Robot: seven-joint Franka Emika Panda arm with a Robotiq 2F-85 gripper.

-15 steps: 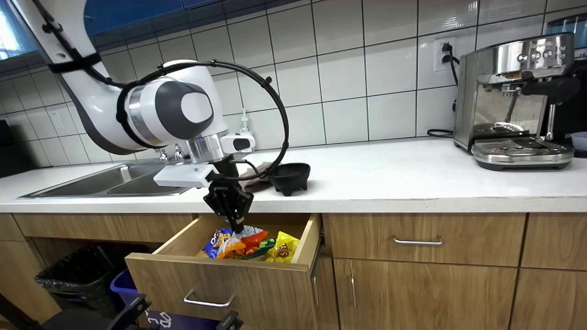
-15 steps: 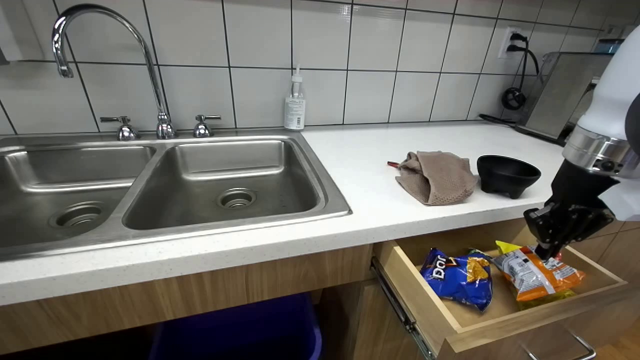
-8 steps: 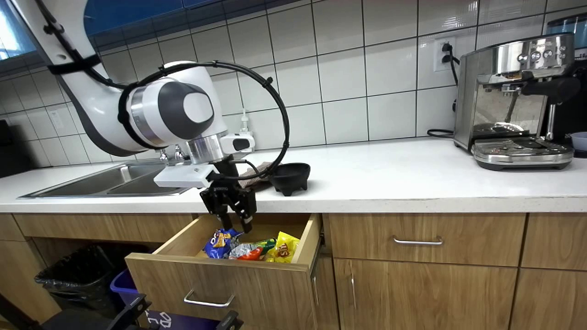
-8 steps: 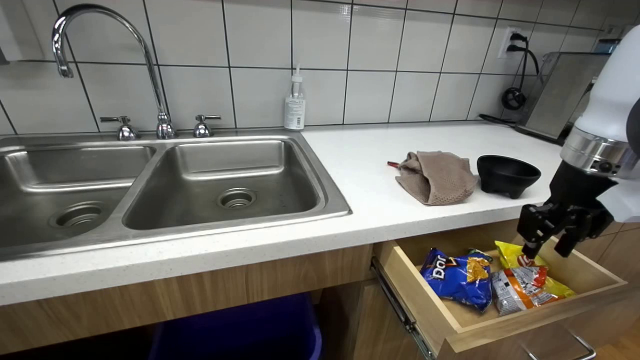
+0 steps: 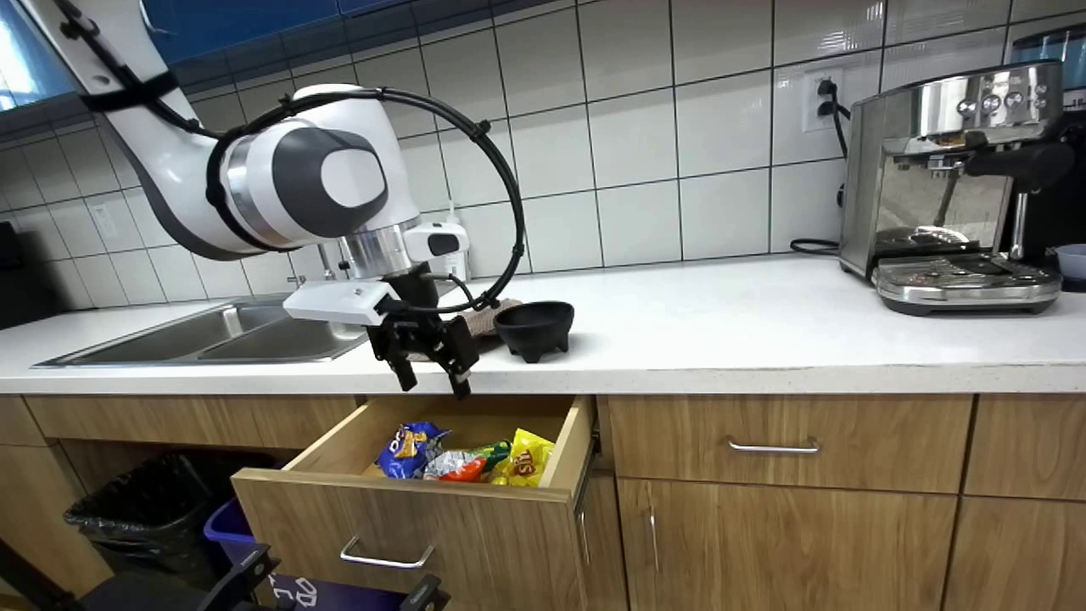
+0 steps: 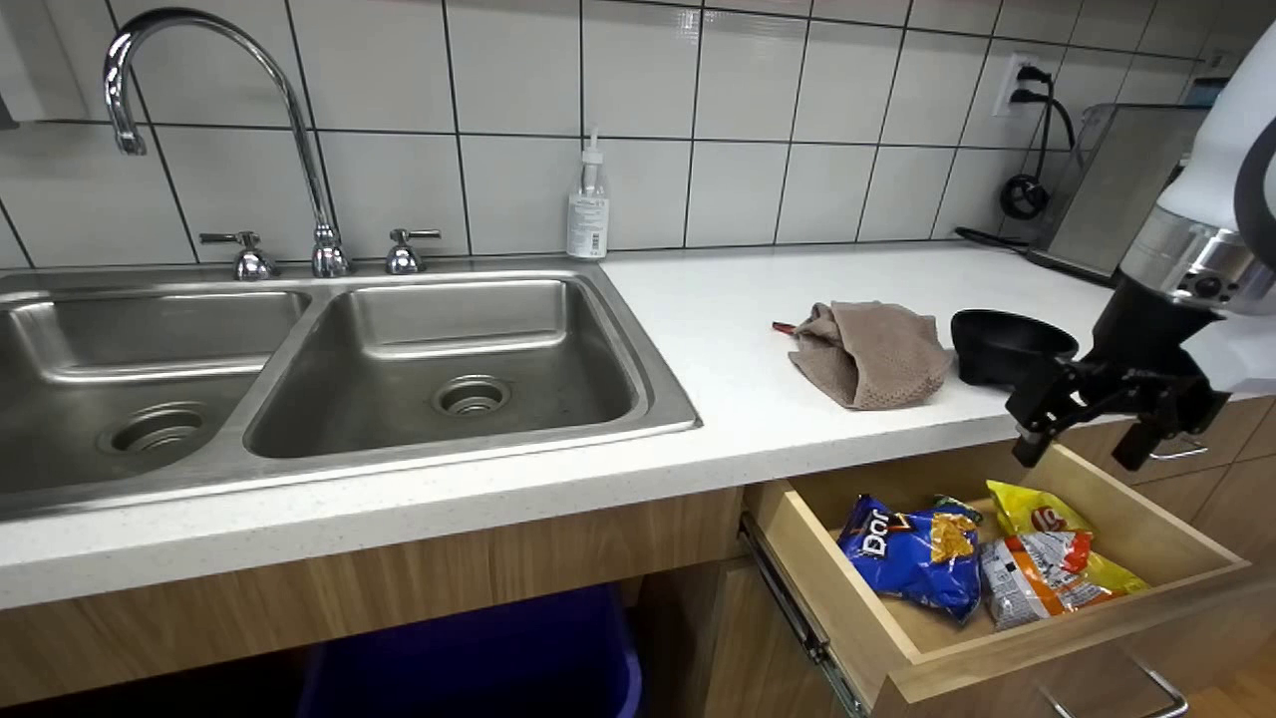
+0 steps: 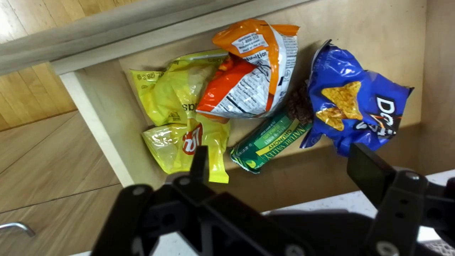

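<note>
The orange-and-white snack bag [image 7: 252, 80] is loose in the drawer [image 6: 1072, 620], lapping over the yellow bag [image 7: 177, 96]. With that overlap, if I dip back in there I could pinch both. My claw [image 6: 1080, 457] is spread wide, empty, above them. Moving it wallward this low risks clipping the table [image 5: 721, 322] edge, maybe the black bowl [image 5: 534, 329]. Vs a second ago: claw had the bag; now bag's dropped, claw's higher.

Green wrapper [image 7: 272, 140] reads "NATURE VALLEY", "CRUNCHY" | Blue bag [image 6: 912, 558], in an exterior view, reads "DOR", rest unclear | Orange-and-white bag [image 7: 254, 76] shows "1-800-352" | Yellow packaging [image 7: 177, 101]: "28.3 g"; red emblem [image 7: 192, 139]: "La"
</note>
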